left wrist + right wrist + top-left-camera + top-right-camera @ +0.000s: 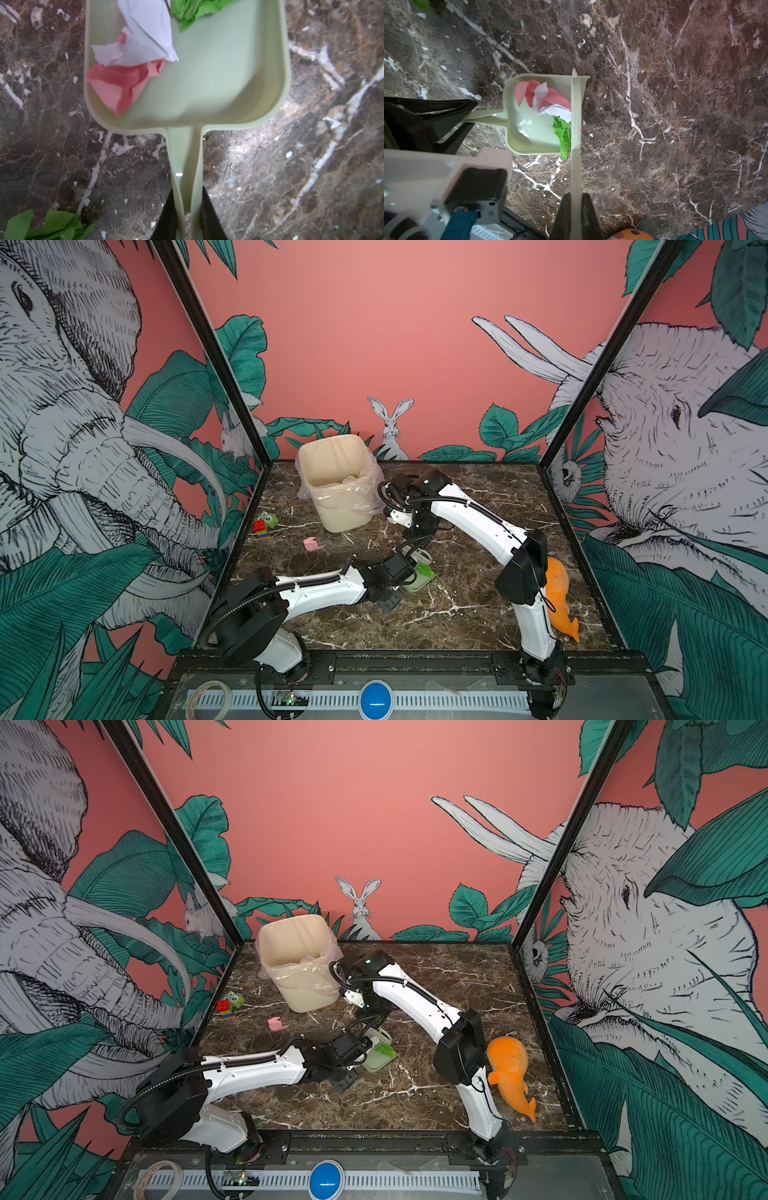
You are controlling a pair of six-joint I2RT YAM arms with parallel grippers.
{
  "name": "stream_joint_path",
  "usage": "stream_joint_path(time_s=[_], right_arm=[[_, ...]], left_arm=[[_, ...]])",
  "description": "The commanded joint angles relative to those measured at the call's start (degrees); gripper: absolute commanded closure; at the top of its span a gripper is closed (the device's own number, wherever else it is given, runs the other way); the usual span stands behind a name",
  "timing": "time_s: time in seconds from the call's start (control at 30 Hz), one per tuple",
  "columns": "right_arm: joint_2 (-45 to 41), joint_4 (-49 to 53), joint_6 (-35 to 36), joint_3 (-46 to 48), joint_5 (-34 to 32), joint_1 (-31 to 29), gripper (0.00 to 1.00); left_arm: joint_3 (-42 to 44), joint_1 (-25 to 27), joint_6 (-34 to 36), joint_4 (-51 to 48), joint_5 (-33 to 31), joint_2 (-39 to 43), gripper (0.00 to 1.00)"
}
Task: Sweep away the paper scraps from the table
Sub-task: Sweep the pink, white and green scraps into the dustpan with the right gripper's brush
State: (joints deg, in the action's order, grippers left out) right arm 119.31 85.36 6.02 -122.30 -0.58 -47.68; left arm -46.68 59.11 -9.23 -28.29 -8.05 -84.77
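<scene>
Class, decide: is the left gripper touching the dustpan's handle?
Touching. In the left wrist view the left gripper grips the dustpan handle, both fingers against its sides.

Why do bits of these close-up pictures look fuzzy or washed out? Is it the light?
Left wrist view: light bounces off the glossy table as a pale glare patch beside the dustpan handle, and the green scrap at the frame's edge is soft. Right wrist view: the pale housing nearest the lens is out of focus, while the paper scraps in the dustpan look crisp.

One bin (345, 518), one dustpan (207, 83), one brush (576, 166), one orange fish toy (509, 1069), three paper scraps (116, 87) in the dustpan.
</scene>
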Motion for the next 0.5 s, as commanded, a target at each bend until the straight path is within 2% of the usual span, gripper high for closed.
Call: stream_joint_path(time_s=[0.0, 0.23, 0.47], right_arm=[[-4.0, 4.4, -0.8, -1.4, 1.9, -0.7, 1.00], [-4.1, 3.9, -2.9, 0.1, -10.0, 2.2, 1.00], [-2.0, 2.3, -2.6, 4.1, -9.0, 2.9, 1.00]], left_arm=[[0.0, -0.1, -0.1, -2.3, -0.4, 0.0, 0.88], [0.0, -0.1, 0.0, -2.4, -0.5, 0.0, 0.88], [0.0, -0.1, 0.1, -2.0, -0.6, 0.0, 0.88]])
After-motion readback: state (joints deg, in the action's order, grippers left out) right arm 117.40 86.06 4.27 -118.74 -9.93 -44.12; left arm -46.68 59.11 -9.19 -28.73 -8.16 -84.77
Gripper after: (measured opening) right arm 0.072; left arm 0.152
